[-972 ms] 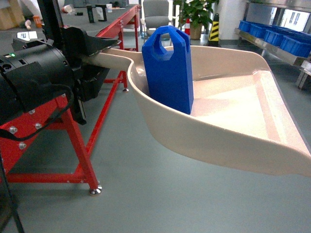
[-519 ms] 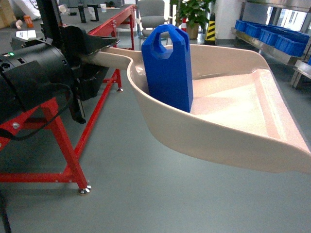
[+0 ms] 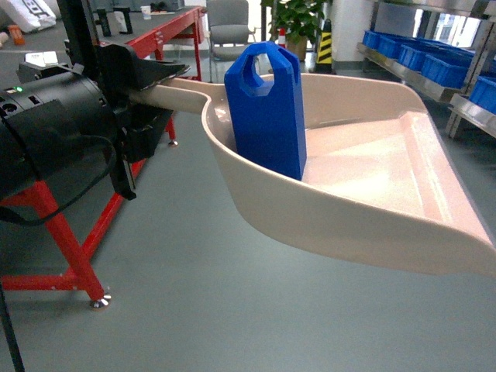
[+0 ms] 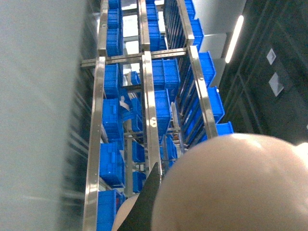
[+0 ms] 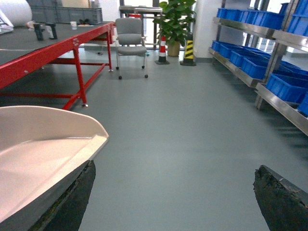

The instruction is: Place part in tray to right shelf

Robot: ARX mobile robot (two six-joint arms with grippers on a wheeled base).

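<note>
Grey workshop floor slides leftward under the small bright-blue jerrycan-shaped plastic block (image 3: 266, 108), upright in the beige glossy dustpan scoop (image 3: 372, 225). Left pincer (image 3: 143, 93) stays clamped on its handle; right pincer (image 5: 173, 192) gapes empty. Stainless shelves with blue crates (image 3: 422, 66) have neared, so delivery looks under way.

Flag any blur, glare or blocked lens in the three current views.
Head view: sharp; soft ceiling-light sheen on the tray, the part crisp. Left wrist view: motion-streaked along the left side, the blue crates fairly sharp, a defocused beige shape filling the lower right. Right wrist view: mostly sharp, gripper fingers dark and soft at the bottom corners, window glare top right.
</note>
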